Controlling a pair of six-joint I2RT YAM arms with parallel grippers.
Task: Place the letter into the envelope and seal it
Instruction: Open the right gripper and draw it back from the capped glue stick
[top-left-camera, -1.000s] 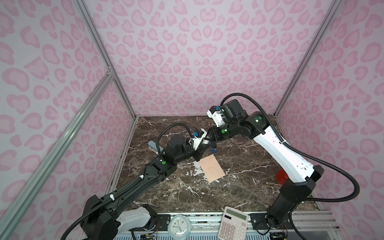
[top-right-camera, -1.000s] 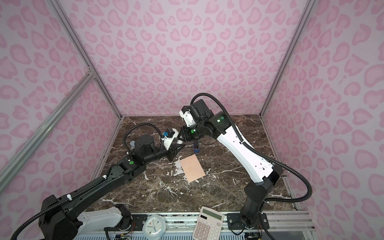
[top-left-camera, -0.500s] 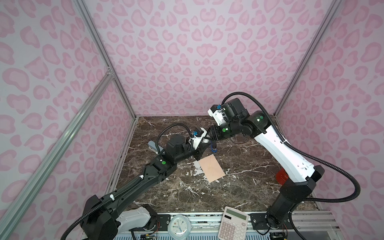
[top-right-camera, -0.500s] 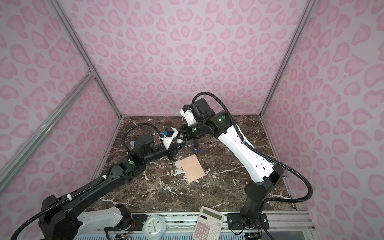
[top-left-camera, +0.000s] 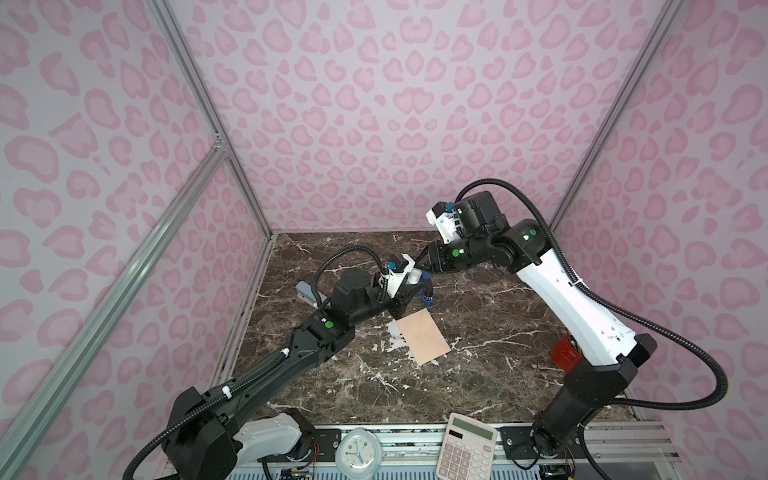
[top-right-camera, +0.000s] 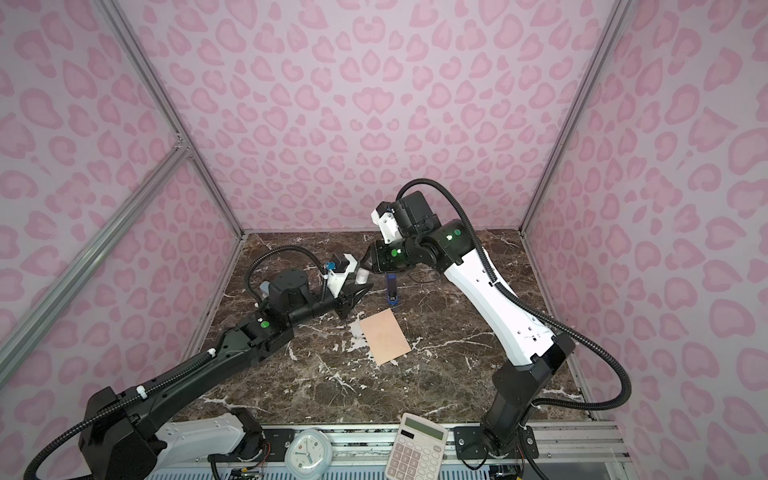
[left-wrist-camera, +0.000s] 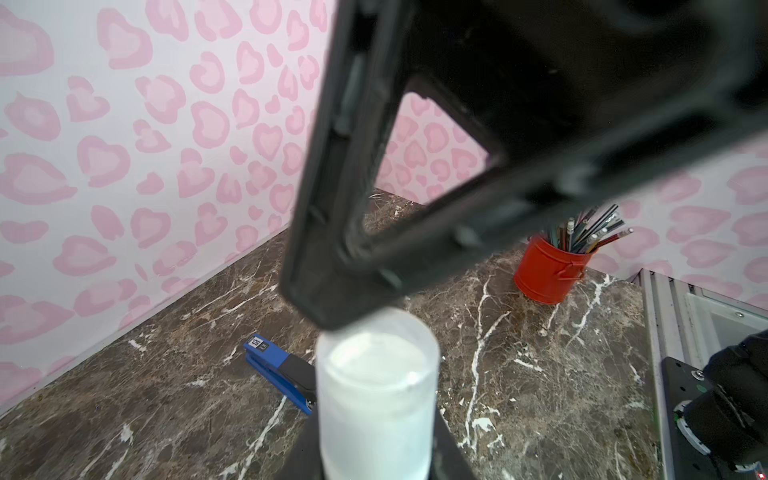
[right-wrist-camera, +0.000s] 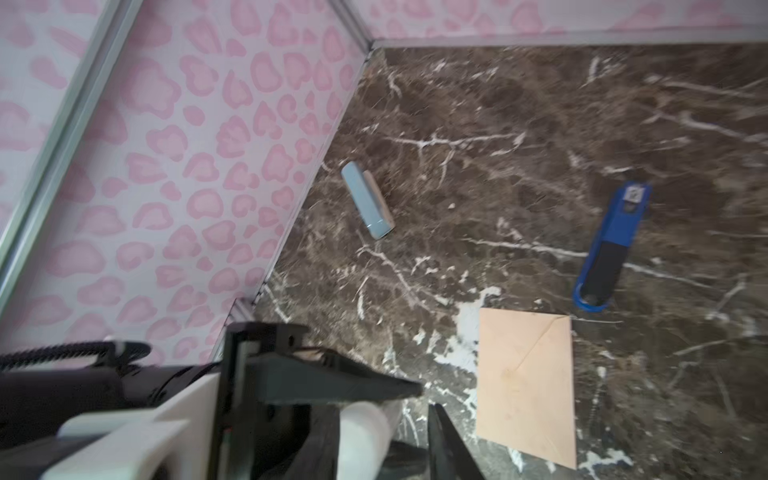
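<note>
Left gripper (right-wrist-camera: 386, 419) clamps white cylinder (left-wrist-camera: 376, 395); right gripper (top-right-camera: 368, 264) at its top end, opening unclear.

left fingers (right-wrist-camera: 332, 376) clamped on white tube (right-wrist-camera: 363, 432); right fingers (right-wrist-camera: 451, 449) seemingly parted around its tip

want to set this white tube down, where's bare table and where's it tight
Free: the front strip of table between the envelope and the calculator; between the envelope and the red pencil cup. Crowded: behind the envelope, where the left pincer and right pincer meet at the white tube by the blue stapler.
</note>
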